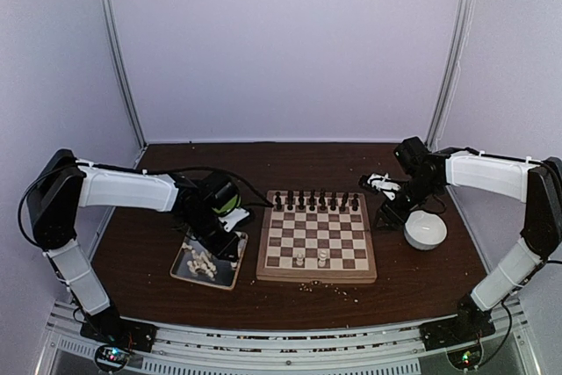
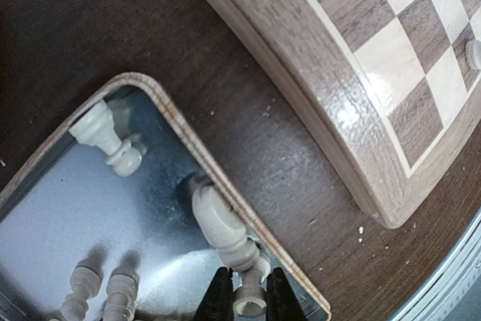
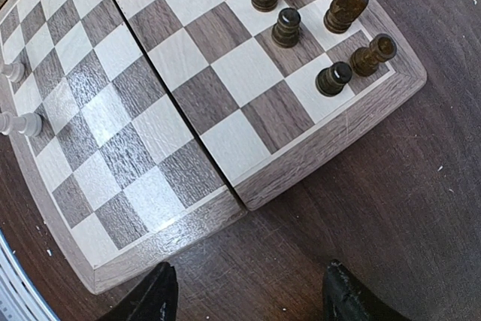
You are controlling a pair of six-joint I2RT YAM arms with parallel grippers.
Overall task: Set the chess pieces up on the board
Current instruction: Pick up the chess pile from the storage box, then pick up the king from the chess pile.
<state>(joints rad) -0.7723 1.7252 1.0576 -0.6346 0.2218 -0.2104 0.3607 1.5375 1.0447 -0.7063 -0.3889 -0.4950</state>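
The board (image 1: 316, 271) lies mid-table, with dark chess pieces (image 1: 316, 201) lined along its far rows and two cream ones (image 1: 299, 259) on the near row. My left gripper (image 2: 248, 300) hangs over the metal tray (image 2: 173, 110), shut on the narrow end of a cream-white piece (image 2: 218, 219) that leans against the tray's rim. More cream pieces (image 2: 105, 137) lie loose in the tray. My right gripper (image 3: 248, 302) stands open above bare table just off the board's right edge (image 3: 316, 155), nothing between its fingers. Dark pieces (image 3: 333, 78) stand near that corner.
A white bowl (image 1: 425, 230) sits right of the board, close to the right arm. Pale crumbs (image 1: 307, 285) dot the table in front of the board. The tray (image 1: 187, 273) lies a short gap left of the board's corner (image 2: 391, 208).
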